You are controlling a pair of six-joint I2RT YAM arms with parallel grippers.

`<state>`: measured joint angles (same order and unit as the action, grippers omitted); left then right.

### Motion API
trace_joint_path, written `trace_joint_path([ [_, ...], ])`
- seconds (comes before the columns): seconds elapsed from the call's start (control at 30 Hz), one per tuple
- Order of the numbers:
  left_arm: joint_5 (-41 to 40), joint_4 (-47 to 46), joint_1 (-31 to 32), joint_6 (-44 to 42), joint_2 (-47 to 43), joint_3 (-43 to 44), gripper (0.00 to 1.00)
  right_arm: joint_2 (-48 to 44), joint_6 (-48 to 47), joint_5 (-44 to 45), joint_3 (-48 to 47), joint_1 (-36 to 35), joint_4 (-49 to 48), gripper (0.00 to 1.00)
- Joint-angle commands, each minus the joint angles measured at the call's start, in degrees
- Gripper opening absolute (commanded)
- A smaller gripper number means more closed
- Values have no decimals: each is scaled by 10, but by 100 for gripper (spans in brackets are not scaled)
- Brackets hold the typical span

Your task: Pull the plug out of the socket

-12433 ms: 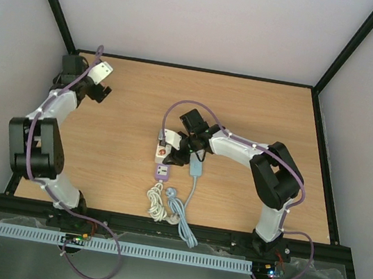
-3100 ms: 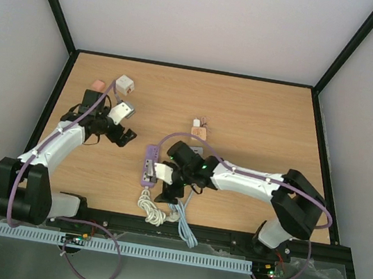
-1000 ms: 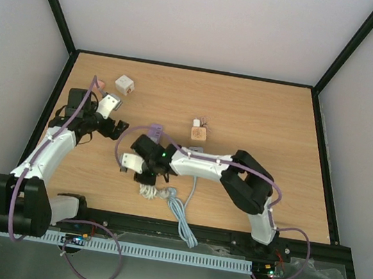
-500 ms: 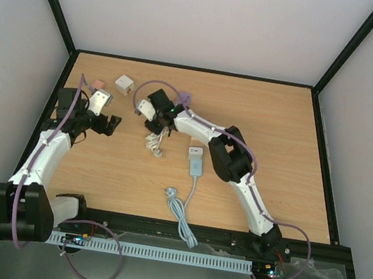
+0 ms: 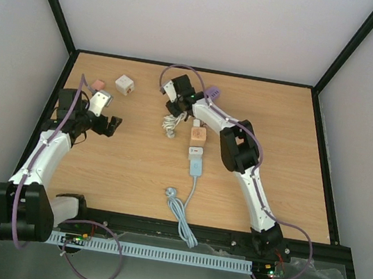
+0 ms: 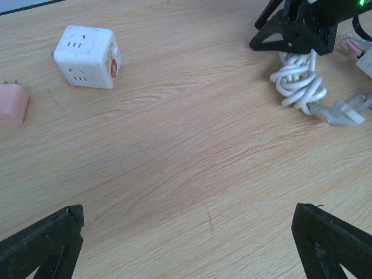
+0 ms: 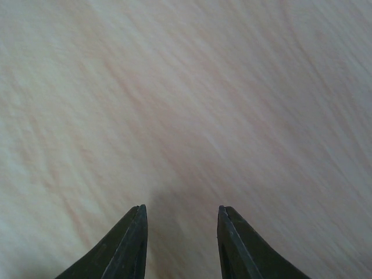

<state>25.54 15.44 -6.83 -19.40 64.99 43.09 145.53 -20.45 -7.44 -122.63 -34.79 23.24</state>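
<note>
A white cube socket sits at the back left, with a pink plug lying apart beside it. My left gripper is open wide and empty over bare wood in front of them. My right gripper is open and empty just above bare table, and it also shows in the left wrist view. A white coiled cable with a grey plug lies right beside it.
A wooden cube and a white and blue adapter with its grey cable lie mid-table. A purple strip shows beside the right forearm. Black frame rails edge the table.
My right arm has swung right and toward the back. The white coiled cable and the purple strip shifted the same way. The wooden cube has come back into view. The left arm has barely moved.
</note>
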Motion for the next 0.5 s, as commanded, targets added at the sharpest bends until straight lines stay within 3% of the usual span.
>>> trace_joint_path([
  [0.0, 16, -6, -4, -1, -1, -6, 100, 12, 15, 16, -20, 41, -6, 33],
  [0.47, 26, 2, -4, -5, -4, -5, 100, -2, 23, -3, -19, 115, 20, 34],
])
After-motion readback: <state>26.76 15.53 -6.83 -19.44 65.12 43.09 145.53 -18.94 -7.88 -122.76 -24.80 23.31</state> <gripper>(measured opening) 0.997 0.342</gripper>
